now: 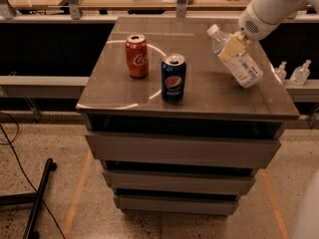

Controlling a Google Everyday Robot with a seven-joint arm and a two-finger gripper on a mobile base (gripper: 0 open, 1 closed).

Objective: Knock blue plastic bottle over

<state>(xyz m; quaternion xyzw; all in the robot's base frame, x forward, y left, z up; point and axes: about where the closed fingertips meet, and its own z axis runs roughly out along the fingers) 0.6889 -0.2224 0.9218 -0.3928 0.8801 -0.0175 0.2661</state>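
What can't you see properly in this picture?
- Camera view: the hand is against the tilted blue plastic bottle. The top edge cuts off the arm above it.
- The bottle's label print is too small to read.
- Whether the bottle's base touches the table cannot be told.
- The drawers' insides are hidden by their fronts.

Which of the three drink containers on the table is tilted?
The blue plastic bottle, tilted with the gripper at its shoulder; the Coke can and Pepsi can stand upright.
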